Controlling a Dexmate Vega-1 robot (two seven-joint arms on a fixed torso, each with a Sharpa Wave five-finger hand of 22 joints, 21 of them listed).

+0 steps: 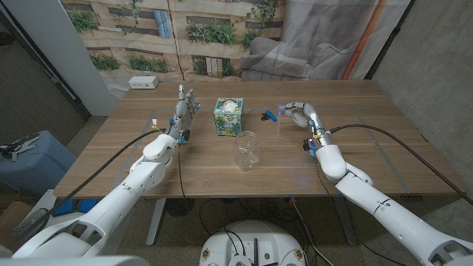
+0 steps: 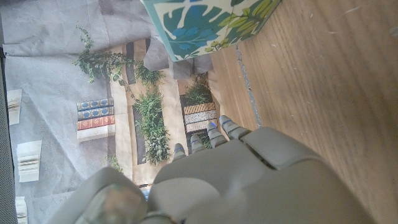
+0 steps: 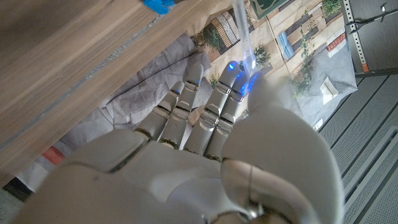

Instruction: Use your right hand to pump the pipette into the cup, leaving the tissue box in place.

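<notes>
Now the right hand (image 1: 299,113) is up over the surface (image 1: 384,159) toward its far right side, fingers curled around the pipette (image 1: 279,120), whose clear stem hangs down from the fist; in the right wrist view that stem (image 3: 244,31) pokes out past the fingertips. Clear cup (image 1: 247,151) stands upright near the middle, closer to the front edge. Tissue box (image 1: 228,116) sits just behind it, apart from it. Left hand (image 1: 186,108) stands near the box, fingers spread, holding nothing.
</notes>
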